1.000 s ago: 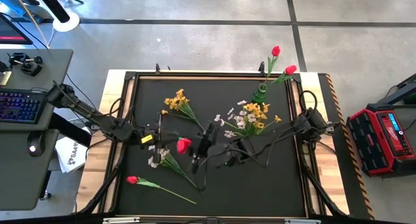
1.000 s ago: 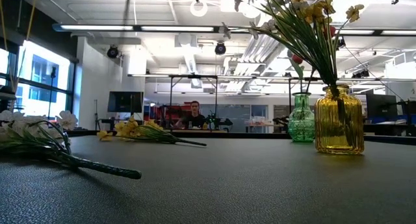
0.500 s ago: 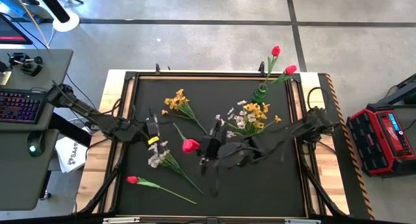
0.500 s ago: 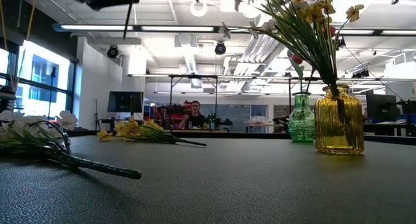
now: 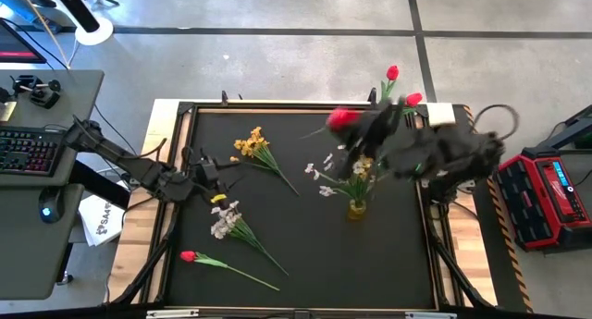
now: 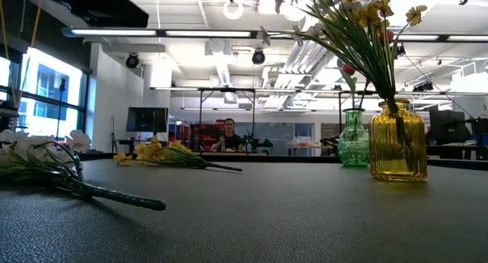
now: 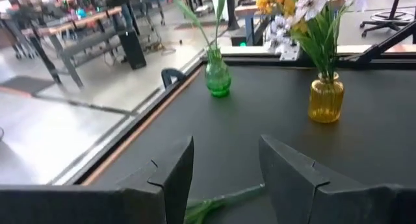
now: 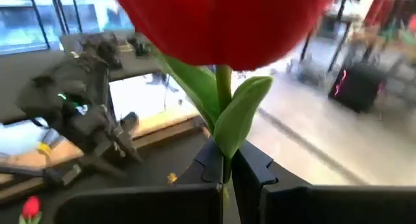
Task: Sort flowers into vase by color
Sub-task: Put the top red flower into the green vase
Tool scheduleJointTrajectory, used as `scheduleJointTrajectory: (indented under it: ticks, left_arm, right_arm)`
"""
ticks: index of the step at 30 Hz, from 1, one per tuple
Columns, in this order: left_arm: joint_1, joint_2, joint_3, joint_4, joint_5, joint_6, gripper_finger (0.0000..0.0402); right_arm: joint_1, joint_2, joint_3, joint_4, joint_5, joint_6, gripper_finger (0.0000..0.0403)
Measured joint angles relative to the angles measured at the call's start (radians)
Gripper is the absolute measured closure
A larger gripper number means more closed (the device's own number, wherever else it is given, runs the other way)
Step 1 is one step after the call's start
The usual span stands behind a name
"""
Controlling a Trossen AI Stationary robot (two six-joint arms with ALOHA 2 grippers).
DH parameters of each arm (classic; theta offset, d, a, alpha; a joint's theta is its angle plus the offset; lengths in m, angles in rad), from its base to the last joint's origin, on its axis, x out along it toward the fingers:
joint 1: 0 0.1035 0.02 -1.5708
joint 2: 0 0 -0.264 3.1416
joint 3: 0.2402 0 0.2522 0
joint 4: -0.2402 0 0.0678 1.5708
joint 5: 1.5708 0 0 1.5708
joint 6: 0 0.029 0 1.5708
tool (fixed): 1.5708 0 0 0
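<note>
From above, the right claw (image 5: 375, 125) is raised near the table's (image 5: 388, 254) far right corner, pinching the stem of a red tulip (image 5: 343, 118) beside the green vase (image 5: 371, 134). The yellow vase (image 5: 356, 208) holds yellow and white flowers. The left claw (image 5: 211, 167) hovers near the left edge.

At table height, white flowers (image 6: 46, 168) lie in front.

The left wrist shows its fingers (image 7: 175, 169) spread, empty.

The right wrist shows its fingers (image 8: 211, 162) closed on the tulip stem (image 8: 224, 120).
</note>
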Motion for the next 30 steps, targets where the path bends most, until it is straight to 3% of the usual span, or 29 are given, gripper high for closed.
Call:
scheduleJointTrajectory:
  ticks: [3, 7, 13, 28, 30]
  left_arm:
    - [0.000, 0.015, 0.000, -0.032, 0.002, -0.051, 0.0240]
    - [0.000, 0.038, 0.000, -0.035, 0.002, -0.064, 0.0240]
    - [0.000, 0.066, 0.000, -0.028, 0.004, -0.071, 0.0240]
    - [0.000, 0.094, 0.000, -0.012, 0.023, -0.107, 0.0240]
    - [0.000, 0.094, 0.000, -0.001, 0.023, -0.107, 0.0240]
  right_arm:
    - [-0.104, -0.110, -0.084, -0.116, -0.081, 0.131, 0.0402]
    - [-0.239, -0.211, -0.186, -0.225, -0.076, 0.226, 0.0402]
    - [-0.414, -0.309, -0.350, -0.217, -0.204, 0.248, 0.0403]
    - [-0.657, -0.481, -0.695, -0.111, -0.242, 0.195, 0.0403]
    - [-0.693, -0.510, -0.743, -0.070, -0.283, 0.187, 0.0403]
